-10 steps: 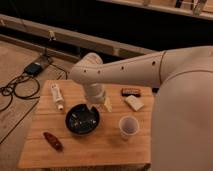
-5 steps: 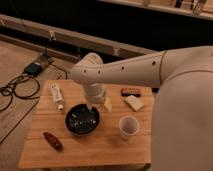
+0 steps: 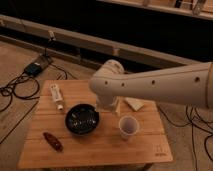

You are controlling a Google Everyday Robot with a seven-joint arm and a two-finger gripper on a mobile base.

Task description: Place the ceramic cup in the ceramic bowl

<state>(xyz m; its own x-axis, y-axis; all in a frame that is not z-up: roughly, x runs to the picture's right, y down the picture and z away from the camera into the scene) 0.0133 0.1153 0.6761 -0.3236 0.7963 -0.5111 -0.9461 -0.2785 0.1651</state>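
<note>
The white ceramic cup [image 3: 128, 126] stands upright on the wooden table [image 3: 100, 147], right of centre, its pale purplish inside showing. The glossy black ceramic bowl [image 3: 82, 119] sits to its left, near the table's middle, with nothing in it. My white arm reaches in from the right across the table. My gripper [image 3: 108, 106] hangs below the wrist, above the table's back part, between the bowl and the cup and slightly behind both. It touches neither.
A white tube with print [image 3: 56, 96] lies at the table's back left. A dark reddish oblong object [image 3: 52, 141] lies at the front left. A pale flat item [image 3: 134, 103] lies behind the cup. Cables and a box [image 3: 33, 68] lie on the floor at left.
</note>
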